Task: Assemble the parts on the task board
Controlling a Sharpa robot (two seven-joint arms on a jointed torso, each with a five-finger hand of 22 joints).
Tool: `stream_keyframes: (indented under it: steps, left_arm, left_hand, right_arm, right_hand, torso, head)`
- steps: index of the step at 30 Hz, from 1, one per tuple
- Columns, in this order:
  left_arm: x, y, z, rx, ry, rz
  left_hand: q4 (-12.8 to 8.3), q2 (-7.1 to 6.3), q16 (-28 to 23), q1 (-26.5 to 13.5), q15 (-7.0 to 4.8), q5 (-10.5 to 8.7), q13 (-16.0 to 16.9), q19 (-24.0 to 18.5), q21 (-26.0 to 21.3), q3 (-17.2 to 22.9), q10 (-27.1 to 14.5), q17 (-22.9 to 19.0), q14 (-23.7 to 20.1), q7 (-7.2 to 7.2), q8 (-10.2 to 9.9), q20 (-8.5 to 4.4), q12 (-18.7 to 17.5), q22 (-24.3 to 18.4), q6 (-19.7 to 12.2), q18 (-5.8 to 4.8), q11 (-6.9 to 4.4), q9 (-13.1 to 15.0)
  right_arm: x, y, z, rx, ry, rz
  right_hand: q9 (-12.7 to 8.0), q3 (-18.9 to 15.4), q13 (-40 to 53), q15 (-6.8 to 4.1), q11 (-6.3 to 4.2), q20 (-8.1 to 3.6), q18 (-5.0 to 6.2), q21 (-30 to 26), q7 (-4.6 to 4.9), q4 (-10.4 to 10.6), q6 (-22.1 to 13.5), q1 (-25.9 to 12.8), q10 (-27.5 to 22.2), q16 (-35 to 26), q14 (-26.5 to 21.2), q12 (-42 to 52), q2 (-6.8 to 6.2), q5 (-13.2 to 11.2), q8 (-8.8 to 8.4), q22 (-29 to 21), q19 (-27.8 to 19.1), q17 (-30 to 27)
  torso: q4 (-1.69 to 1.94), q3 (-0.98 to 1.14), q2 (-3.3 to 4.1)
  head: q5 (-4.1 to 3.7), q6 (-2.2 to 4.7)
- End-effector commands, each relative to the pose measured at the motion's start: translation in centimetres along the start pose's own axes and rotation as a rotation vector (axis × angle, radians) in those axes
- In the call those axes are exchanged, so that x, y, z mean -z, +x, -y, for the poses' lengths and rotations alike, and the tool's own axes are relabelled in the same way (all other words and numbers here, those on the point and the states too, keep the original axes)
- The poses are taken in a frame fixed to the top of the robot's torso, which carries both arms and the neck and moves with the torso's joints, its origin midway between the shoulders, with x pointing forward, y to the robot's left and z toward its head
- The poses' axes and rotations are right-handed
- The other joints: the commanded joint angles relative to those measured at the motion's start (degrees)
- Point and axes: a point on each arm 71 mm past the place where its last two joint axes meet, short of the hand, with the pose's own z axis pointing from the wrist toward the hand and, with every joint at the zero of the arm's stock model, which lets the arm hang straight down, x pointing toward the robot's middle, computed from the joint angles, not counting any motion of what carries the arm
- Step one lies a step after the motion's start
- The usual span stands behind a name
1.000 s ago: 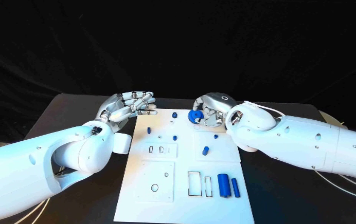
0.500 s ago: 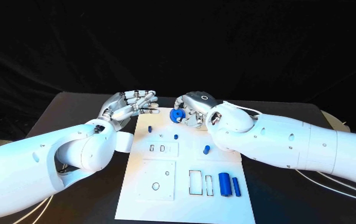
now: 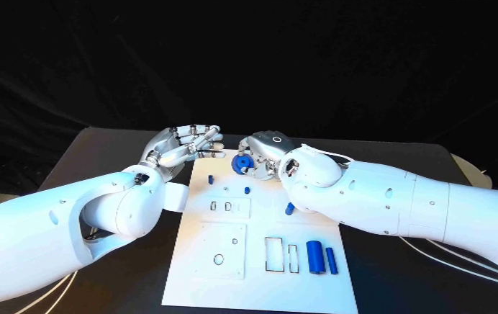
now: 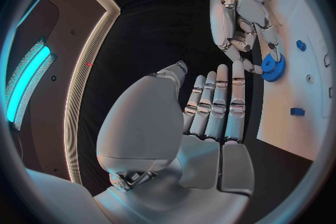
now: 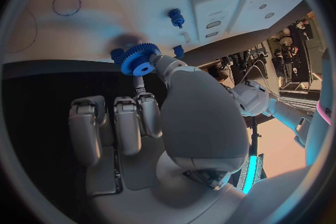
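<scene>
The white task board (image 3: 260, 245) lies lengthwise in the middle of the black table. My right hand (image 3: 267, 155) hovers over the board's far end and pinches a blue gear (image 3: 242, 164) at its fingertips. The same gear (image 5: 140, 60) sits close above the board (image 5: 105, 0) in the right wrist view, beside a small blue peg (image 5: 176, 17). My left hand (image 3: 188, 145) stays just off the board's far left corner, fingers stretched out and holding nothing. From the left wrist, the left hand (image 4: 210, 117) points toward the right hand (image 4: 241, 22) and the gear (image 4: 273, 67).
Small blue pegs (image 3: 211, 180) (image 3: 247, 191) (image 3: 288, 209) stand on the board's far half. Two blue cylinders (image 3: 314, 258) (image 3: 331, 261) lie at the near right beside rectangular slots (image 3: 272, 255). A round hole (image 3: 218, 259) is at the near left.
My right hand has carried the blue gear leftward across the board's far end, closer to the left hand. The left hand has barely shifted.
</scene>
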Motion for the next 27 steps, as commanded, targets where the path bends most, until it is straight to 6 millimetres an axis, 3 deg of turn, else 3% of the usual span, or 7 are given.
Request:
stream_keyframes:
  steps: [1,27]
  left_arm:
    - [-0.1,0.3,0.1,0.006,0.011,-0.022]
    - [-0.1,0.3,0.1,0.006,0.008,-0.023]
  left_hand:
    - [0.01,-0.28,0.22,0.21,0.21,-0.33,-0.03,0.16,0.33,0.47,0.43,0.05,-0.07,1.09,-0.02,-0.19,-0.09,0.05,0.11,0.71,-0.05,-0.02]
    - [0.01,-0.28,0.22,0.21,0.21,-0.33,-0.03,0.16,0.33,0.47,0.43,0.05,-0.07,1.09,-0.02,-0.19,-0.09,0.05,0.11,0.71,-0.05,-0.02]
  right_arm:
    - [-0.2,0.3,-0.2,0.023,-0.005,-0.024]
    - [-0.5,1.4,0.1,0.047,0.016,-0.079]
  right_hand:
    - [0.05,0.42,5.75,-0.28,0.04,-0.28,-0.79,0.18,-2.16,-0.06,2.6,-0.3,0.33,0.37,5.32,0.33,0.13,-0.03,0.27,13.52,4.8,11.45]
    - [-0.04,0.57,5.73,-0.28,0.07,-0.32,-0.76,0.11,-2.13,0.05,2.59,-0.72,0.32,0.33,5.29,0.29,-0.01,-0.26,0.09,13.43,4.72,11.34]
  torso:
    - [-0.05,0.02,-0.03]
    - [0.01,0.04,-0.04]
  head:
    - [0.02,-0.07]
    - [0.3,-0.42]
